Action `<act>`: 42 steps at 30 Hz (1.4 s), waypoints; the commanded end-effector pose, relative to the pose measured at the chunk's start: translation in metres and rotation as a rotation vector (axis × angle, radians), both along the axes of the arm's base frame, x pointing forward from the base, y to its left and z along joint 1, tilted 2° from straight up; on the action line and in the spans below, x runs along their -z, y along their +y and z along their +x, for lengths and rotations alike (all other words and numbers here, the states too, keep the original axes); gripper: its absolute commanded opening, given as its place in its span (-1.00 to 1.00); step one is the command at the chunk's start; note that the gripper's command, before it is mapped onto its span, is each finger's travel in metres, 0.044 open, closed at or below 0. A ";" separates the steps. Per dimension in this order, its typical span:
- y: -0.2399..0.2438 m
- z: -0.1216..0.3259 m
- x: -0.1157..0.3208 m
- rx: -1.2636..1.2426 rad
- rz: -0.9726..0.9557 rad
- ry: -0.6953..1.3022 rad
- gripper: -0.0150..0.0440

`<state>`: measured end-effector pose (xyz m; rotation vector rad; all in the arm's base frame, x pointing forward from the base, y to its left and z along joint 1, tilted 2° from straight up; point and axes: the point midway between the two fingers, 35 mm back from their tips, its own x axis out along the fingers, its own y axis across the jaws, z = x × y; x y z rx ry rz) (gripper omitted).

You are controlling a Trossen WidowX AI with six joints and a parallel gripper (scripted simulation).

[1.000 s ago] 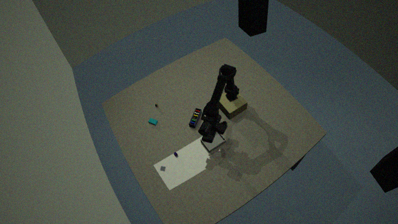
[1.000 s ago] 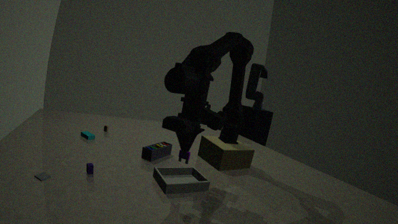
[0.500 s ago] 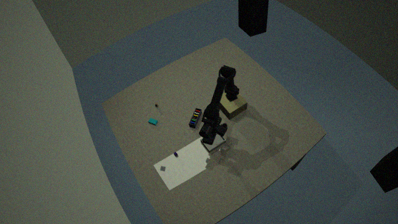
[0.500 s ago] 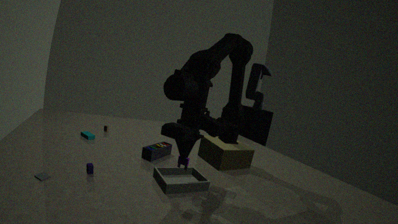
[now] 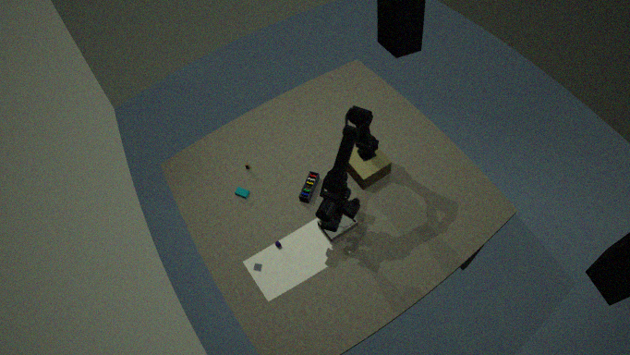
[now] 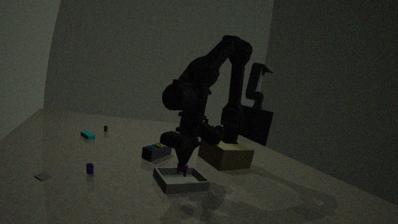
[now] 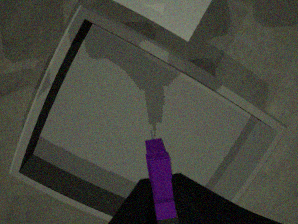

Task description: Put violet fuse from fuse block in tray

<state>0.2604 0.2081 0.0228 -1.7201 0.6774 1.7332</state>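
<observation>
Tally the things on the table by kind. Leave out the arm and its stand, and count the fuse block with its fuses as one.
Tray: 1
Fuse block: 1
Violet fuse: 1
Teal block: 1
Violet cube: 1
Grey tile: 1
Dark peg: 1
Total: 7
</observation>
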 end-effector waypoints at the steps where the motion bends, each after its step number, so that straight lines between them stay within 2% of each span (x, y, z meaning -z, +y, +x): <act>1: -0.001 -0.002 0.004 0.003 -0.004 0.008 -0.49; 14: 0.000 0.000 -0.002 0.000 -0.001 0.001 0.63; 18: -0.003 -0.002 -0.036 0.003 -0.004 0.007 0.63; 42: -0.003 -0.002 -0.034 0.004 -0.006 0.008 0.63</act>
